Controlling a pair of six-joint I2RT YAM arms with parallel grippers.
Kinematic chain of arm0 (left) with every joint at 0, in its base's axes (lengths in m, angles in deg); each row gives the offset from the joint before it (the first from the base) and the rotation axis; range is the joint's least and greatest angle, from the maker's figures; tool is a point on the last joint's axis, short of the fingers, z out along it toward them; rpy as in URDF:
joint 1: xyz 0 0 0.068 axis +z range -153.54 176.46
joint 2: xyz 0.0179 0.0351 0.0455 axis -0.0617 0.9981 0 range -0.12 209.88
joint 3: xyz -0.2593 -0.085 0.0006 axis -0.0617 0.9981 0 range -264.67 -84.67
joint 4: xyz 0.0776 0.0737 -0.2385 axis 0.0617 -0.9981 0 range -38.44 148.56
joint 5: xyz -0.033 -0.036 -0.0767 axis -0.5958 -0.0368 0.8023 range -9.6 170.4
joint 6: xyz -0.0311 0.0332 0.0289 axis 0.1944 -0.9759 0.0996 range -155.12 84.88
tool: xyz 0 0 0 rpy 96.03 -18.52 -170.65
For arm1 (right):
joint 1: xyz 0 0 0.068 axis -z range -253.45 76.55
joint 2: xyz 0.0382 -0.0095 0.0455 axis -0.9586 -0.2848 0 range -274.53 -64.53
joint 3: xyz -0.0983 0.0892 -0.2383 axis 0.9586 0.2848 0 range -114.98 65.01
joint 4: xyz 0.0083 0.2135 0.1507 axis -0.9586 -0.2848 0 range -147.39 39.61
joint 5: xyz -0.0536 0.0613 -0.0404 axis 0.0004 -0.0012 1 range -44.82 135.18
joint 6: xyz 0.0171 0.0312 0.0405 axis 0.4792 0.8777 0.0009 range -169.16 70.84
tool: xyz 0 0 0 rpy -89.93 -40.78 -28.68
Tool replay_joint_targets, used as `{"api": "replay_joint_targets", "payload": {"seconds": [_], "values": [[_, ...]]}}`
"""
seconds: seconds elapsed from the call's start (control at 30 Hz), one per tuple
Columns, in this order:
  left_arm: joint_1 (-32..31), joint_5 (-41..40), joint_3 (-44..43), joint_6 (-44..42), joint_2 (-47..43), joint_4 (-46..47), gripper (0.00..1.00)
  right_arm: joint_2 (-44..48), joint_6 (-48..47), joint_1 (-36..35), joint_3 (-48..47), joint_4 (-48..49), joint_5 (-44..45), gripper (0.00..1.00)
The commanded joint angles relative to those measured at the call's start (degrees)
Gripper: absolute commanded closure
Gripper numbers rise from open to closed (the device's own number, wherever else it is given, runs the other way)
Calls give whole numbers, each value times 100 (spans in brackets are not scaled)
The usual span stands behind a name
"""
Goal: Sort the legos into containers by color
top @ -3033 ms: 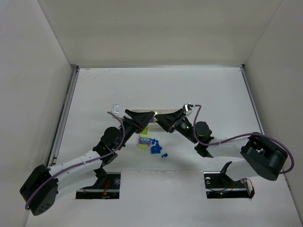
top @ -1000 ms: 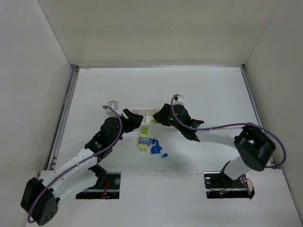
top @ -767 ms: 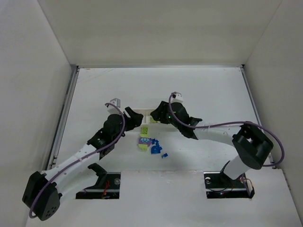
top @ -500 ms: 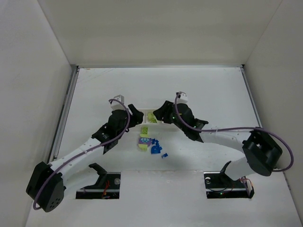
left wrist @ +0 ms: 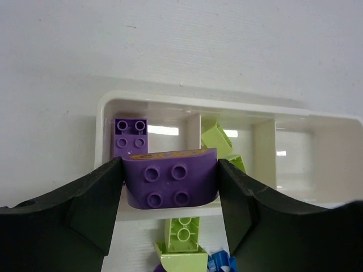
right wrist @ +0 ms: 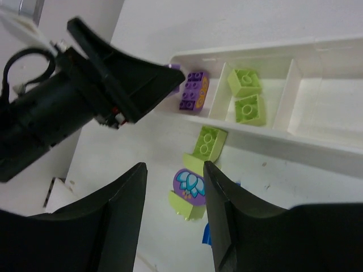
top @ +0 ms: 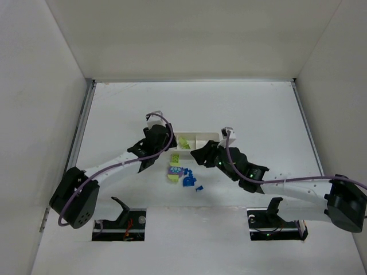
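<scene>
My left gripper point(top: 164, 141) is shut on a purple brick point(left wrist: 170, 184) and holds it over the left compartment of the white tray point(left wrist: 103, 116), where another purple brick point(left wrist: 130, 135) lies. Lime bricks point(left wrist: 216, 136) lie in the middle compartment; the right compartment point(left wrist: 295, 161) looks empty. My right gripper point(right wrist: 174, 212) is open and empty above the loose pile: a purple piece with a blue flower point(right wrist: 189, 184) on a lime piece, and a lime brick point(right wrist: 209, 143) near the tray's front wall. Blue bricks point(top: 189, 182) lie in the pile.
The tray point(top: 210, 135) lies across the table's middle, with the pile point(top: 179, 172) just in front of it. The left gripper's black fingers point(right wrist: 122, 85) reach in at the tray's left end. White walls enclose the table on three sides.
My left gripper has moved down, to the tray's left end, with the purple brick. My right gripper has drawn back from the tray's middle compartment to above the pile.
</scene>
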Motion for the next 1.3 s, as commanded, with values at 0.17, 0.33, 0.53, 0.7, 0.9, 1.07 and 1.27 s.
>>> {"api": "replay_joint_targets", "payload": {"seconds": [0.17,0.33,0.53,0.7,0.9,1.07,1.27], "values": [[-89,-473,-340,-420,264,48,35,-329,-383,-637,-180,-154,324,47],[-80,-447,-278,-402,-34,22,27,-654,-620,-796,-338,-154,263,39],[-176,-358,-86,-280,-771,-110,29,-1243,-883,-875,-672,-127,43,29],[-317,-271,389,98,-1781,-364,32,-1928,-1270,-963,-1172,-285,-45,18],[-335,-244,1022,599,-2951,-952,34,-2798,-1420,-981,-1955,-874,209,12],[-273,-235,1418,898,-3672,-1550,35,-3186,-1350,-1007,-2298,-1357,429,12],[-273,-227,1717,1179,-4095,-1938,35,-3318,-1148,-1024,-2281,-1481,544,13]]}}
